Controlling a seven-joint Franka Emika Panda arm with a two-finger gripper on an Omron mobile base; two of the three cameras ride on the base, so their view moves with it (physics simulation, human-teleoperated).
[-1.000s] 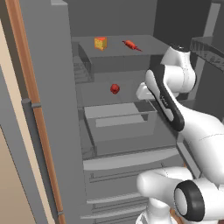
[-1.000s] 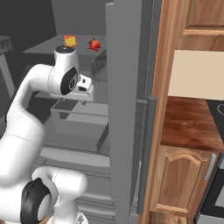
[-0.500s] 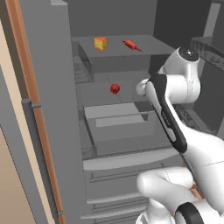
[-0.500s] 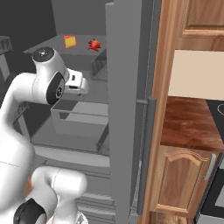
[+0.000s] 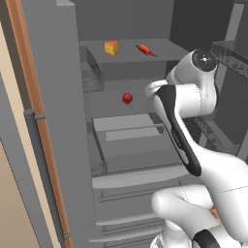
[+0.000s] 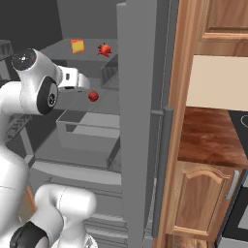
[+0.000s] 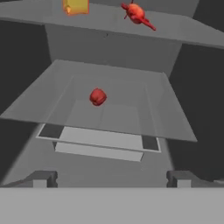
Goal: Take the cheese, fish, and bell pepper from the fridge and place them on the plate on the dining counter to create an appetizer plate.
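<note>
The fridge (image 5: 58, 97) stands open in front of me. On its top shelf lie the yellow-orange cheese wedge (image 5: 111, 47) (image 6: 77, 45) (image 7: 75, 6) and, to its right, the slim red-orange fish (image 5: 144, 49) (image 6: 103, 49) (image 7: 136, 13). One shelf lower sits the round dark-red bell pepper (image 5: 127, 98) (image 6: 93, 96) (image 7: 97, 96). My gripper (image 7: 111, 179) is open with nothing in it, level with the middle shelf and short of the pepper. Its white hand (image 6: 72, 78) sits left of the pepper in the right base view. Plate and dining counter are out of view.
A clear drawer (image 5: 131, 140) (image 6: 87, 128) juts out under the pepper's shelf, with wide drawer fronts (image 5: 135, 193) below. A wire rack (image 5: 92, 77) hangs at the shelf's left. The fridge's grey side (image 6: 140, 121) and wooden cabinets with a brown counter (image 6: 213, 140) stand on the right.
My arm has folded back, and the hand has edged up and away from the middle shelf. The cheese, fish and pepper lie where they were.
</note>
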